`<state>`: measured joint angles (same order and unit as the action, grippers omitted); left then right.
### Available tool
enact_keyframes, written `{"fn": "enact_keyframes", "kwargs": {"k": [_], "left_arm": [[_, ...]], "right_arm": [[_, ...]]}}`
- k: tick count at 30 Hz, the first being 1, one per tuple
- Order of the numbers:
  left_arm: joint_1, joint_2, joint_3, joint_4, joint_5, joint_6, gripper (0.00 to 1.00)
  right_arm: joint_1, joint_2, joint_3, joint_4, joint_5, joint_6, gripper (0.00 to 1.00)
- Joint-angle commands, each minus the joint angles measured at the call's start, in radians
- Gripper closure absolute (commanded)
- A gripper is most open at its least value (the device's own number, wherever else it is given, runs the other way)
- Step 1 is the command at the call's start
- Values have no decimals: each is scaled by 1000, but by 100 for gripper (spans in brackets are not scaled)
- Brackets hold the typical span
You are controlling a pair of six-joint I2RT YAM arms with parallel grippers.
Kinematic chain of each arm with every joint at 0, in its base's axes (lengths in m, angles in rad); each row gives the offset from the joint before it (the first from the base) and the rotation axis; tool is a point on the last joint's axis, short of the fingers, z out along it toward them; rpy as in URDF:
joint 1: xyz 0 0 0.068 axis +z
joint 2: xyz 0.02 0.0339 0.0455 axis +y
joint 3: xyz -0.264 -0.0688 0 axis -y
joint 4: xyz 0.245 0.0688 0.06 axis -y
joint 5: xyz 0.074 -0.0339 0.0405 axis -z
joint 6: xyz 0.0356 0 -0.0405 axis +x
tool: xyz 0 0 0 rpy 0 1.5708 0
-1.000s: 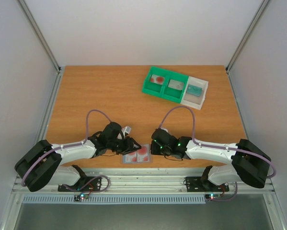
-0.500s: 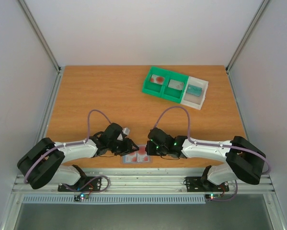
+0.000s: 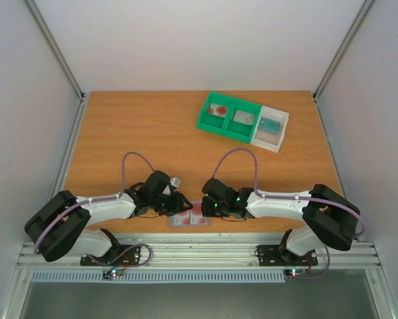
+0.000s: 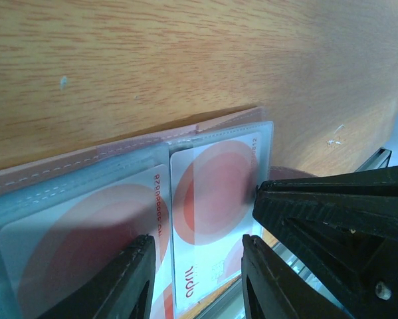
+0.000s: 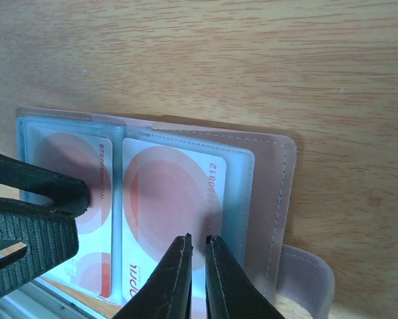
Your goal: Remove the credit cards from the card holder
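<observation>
Seen from above, the flat, light blue-grey bifold card holder (image 3: pixel 191 218) at the near edge of the wooden table (image 3: pixel 132 133) lies partly hidden under the black left gripper (image 3: pixel 180 205) and black right gripper (image 3: pixel 206 207). Each wrist view cuts off the near end of one of its white, red-blotched plastic cards (image 5: pixel 165 199). The contents of the far green-and-white plastic compartment tray (image 3: pixel 203 123) are flat cards.

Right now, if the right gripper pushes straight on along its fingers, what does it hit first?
The right gripper points at the red-blotched card in the card holder; likely it meets the clear sleeve over that card first. Tip height is unclear.
</observation>
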<state>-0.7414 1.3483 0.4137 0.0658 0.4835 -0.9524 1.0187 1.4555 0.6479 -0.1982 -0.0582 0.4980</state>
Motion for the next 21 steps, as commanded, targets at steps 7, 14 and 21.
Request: {"fn": "enact_keyframes", "kwargs": {"k": [7,14,21], "left_arm": [[-4,32,-6,10,-38,15,63],[-5,45,-3,21,-44,8,63],[-4,60,-3,48,-36,-8,66]], "right_arm": [[8,41,-37,30,18,27,96],[9,42,-67,47,11,47,97],[9,38,-73,60,7,49,97]]}}
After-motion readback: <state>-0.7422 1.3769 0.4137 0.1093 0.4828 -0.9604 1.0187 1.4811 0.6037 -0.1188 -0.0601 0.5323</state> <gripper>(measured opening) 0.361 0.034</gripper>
